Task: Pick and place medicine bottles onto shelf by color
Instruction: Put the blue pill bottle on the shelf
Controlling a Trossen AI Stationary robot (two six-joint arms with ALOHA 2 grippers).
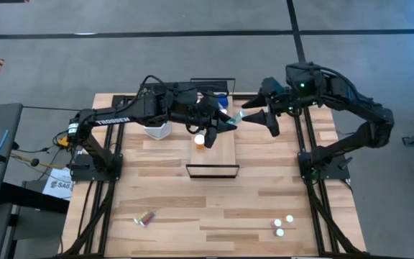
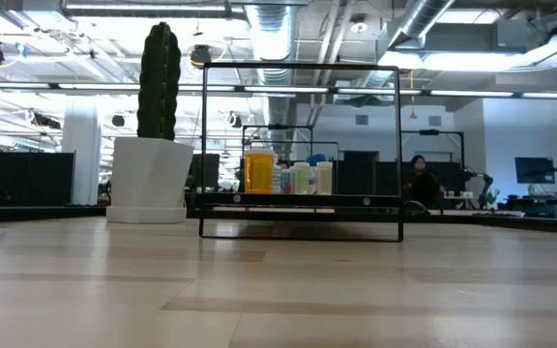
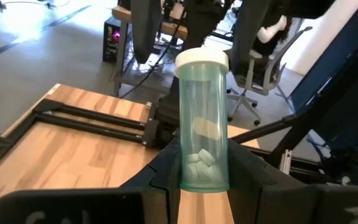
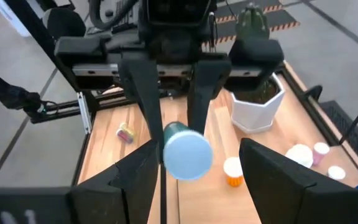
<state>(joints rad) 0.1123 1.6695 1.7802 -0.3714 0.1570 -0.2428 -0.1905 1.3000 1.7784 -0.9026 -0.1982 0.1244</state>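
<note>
High view: the left tool [image 1: 221, 121] grips a green bottle [image 1: 233, 117] above the shelf's [image 1: 223, 150] far end, cap pointing right at the right tool [image 1: 256, 117].

Left wrist view: fingers [image 3: 160, 171] clamp its base.

Right wrist view: right tool spread wide around the cap.

Bench [image 1: 264, 208]: light wood planks.
Shelf [image 1: 218, 155]: mid-bench, carrying an orange bottle [image 1: 200, 142].
Near edge: reddish bottle [image 1: 146, 218] (lying down), three white-capped bottles [image 1: 284, 225].
Cactus pot [image 1: 157, 129]: beside shelf.
</note>
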